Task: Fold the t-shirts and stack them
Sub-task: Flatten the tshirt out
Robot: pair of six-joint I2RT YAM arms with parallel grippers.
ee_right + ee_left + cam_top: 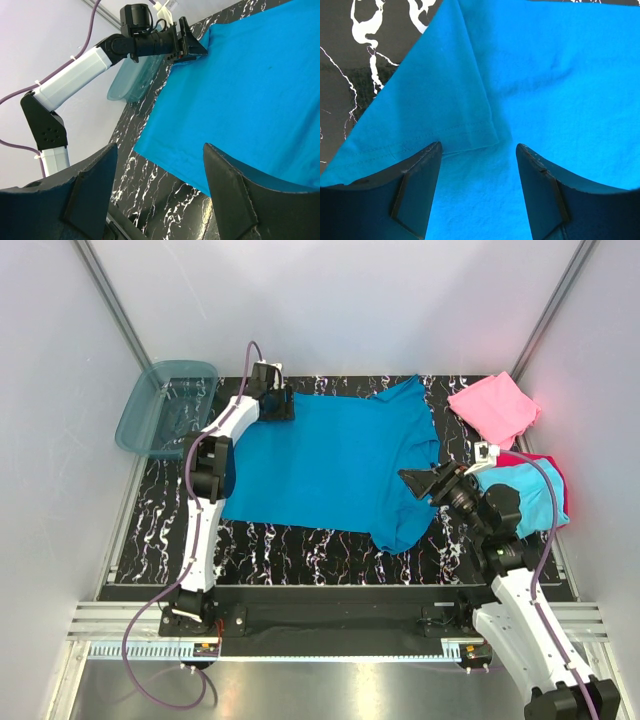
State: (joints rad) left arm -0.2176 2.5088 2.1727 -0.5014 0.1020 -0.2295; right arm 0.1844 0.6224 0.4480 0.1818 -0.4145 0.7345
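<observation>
Seen from above, there are four t-shirts. One large teal-blue t-shirt (330, 465) lies spread flat on the black marbled counter (150, 530) between the two pairs of fingers. Three folded squares lie out past the right fingers (418, 478): a pink t-shirt (493, 405) farther off, and a cyan t-shirt (530, 495) lying on a magenta-red t-shirt (563, 490) just behind them. The left fingers (280, 405) sit at the spread shirt's far left corner, with one translucent blue tub (165, 405) beyond them on their left. In the left wrist view these fingers (415, 190) stand apart, gripping nothing. The teal-blue t-shirt (560, 75) fills the gap, one turned-over hem runs between them, and bare counter (350, 60) shows at their left. In the right wrist view the right fingers (235, 190) are parted and empty, with the teal-blue t-shirt (250, 90) ahead to their right. Far ahead, the left arm (75, 75) holds its fingers (192, 47) at the shirt's corner, beside the tub (135, 80).
</observation>
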